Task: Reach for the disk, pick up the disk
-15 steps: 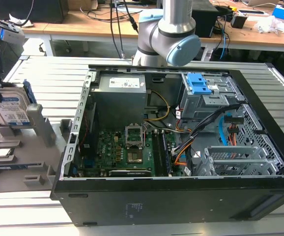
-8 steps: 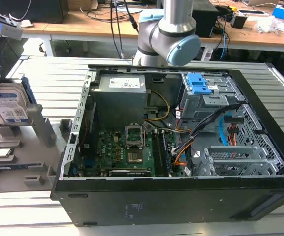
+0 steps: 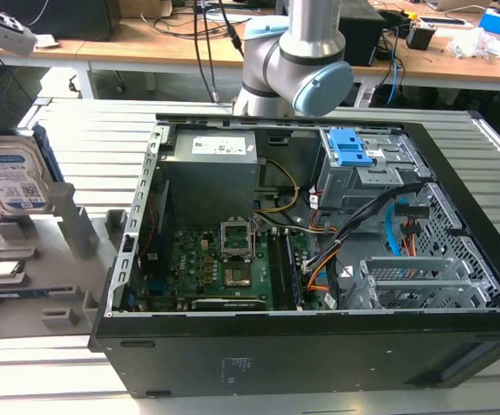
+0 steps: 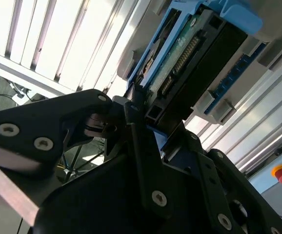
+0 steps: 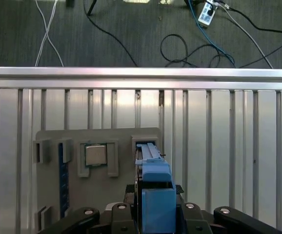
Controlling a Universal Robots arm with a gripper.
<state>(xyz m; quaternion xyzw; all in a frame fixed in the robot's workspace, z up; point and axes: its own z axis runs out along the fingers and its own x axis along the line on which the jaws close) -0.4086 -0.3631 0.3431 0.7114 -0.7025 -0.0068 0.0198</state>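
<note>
From my screen I see the tool (image 4: 151,119) clamped on the disk (image 3: 9,177). In the second wrist view its black fingers (image 4: 131,109) press on both flat sides of the disk's near end, with no gap that I can see. The disk stands up on its edge, tilted a little, at the far side of the exterior view's left. Its blue-and-white label faces the camera there, and the blue bracket runs along its edges. It is right over the grey holder (image 3: 64,298), above one of the holder's upright slots. I cannot tell if its bottom edge touches the slot or hangs just clear of it. In the first wrist view I look down along the disk's blue bracket (image 5: 153,185) to the holder below it. A small square silver chip (image 5: 96,155) sits in its own pocket of the holder, just beside the disk's slot. The holder lies on the worktop (image 3: 77,130), which is made of long metal slats. An open computer case (image 3: 302,346) lies on the worktop too, at the exterior view's right of the holder. The arm (image 3: 298,60) stands behind the case.
</note>
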